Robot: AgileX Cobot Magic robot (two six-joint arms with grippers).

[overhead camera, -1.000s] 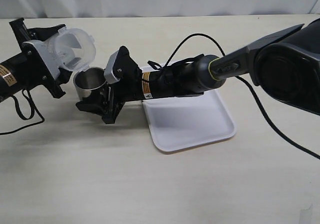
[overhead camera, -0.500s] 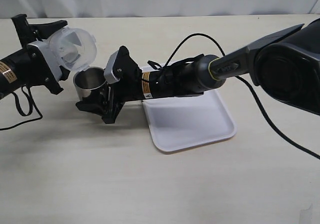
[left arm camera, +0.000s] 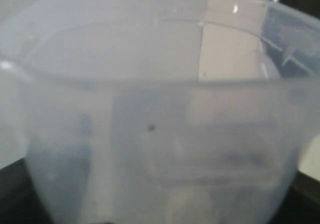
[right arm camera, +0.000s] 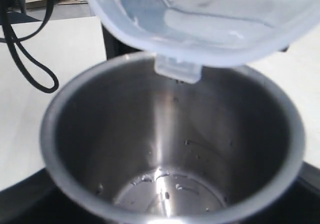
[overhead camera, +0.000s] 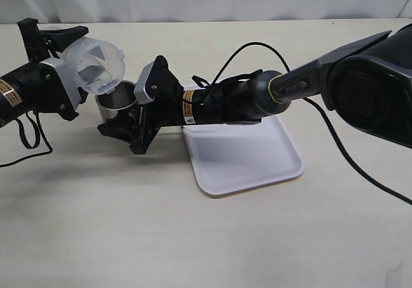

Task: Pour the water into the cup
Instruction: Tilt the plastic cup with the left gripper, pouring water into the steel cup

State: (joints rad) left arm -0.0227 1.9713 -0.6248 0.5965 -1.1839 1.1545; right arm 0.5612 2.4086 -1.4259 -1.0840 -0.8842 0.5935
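Left end effector (overhead camera: 64, 59) grasps the beaker (overhead camera: 96, 66), tilted with its spout over the cup (overhead camera: 109, 109). Right end effector (overhead camera: 123, 119) clamps the cup beside the tray (overhead camera: 244, 159). Water (right arm camera: 160, 181) droplets dot the cup floor.

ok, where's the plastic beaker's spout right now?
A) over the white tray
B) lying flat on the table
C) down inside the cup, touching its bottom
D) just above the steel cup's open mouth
D: in the right wrist view the tilted beaker has its spout hanging just above the cup, at the rim of its open mouth and well clear of the bottom.
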